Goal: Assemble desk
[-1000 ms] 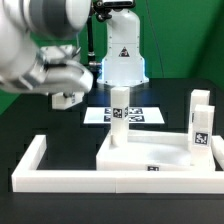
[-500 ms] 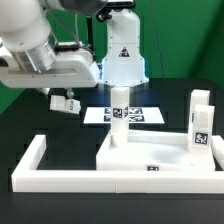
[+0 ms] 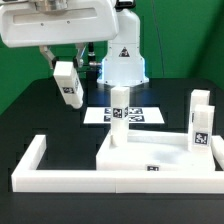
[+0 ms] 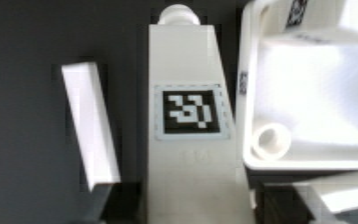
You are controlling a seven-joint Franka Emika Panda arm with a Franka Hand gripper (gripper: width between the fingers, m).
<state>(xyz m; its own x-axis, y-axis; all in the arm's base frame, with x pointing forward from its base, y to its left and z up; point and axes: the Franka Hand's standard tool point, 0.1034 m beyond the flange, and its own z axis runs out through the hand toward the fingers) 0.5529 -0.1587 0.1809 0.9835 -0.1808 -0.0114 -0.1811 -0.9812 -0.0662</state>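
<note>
My gripper (image 3: 64, 66) is shut on a short square white leg (image 3: 68, 86) with a tag marker and holds it in the air, left of and above the tabletop. The white tabletop panel (image 3: 150, 152) lies inside the border rail. One leg (image 3: 119, 112) stands upright at its far left corner. Two more legs (image 3: 198, 128) stand at its right end. In the wrist view the held leg (image 4: 194, 100) runs out from between the gripper (image 4: 197, 202) fingers (image 4: 130, 206). The tabletop (image 4: 318, 85), with a round corner hole (image 4: 270, 143), lies beside it.
The white U-shaped border rail (image 3: 40, 165) surrounds the tabletop and also shows in the wrist view (image 4: 87, 120). The marker board (image 3: 140, 116) lies behind the tabletop. A white robot base (image 3: 122, 60) with a warning triangle stands at the back.
The arm has risen and turned upright. The held leg has moved up and slightly toward the exterior view's right, still clamped in the gripper.
</note>
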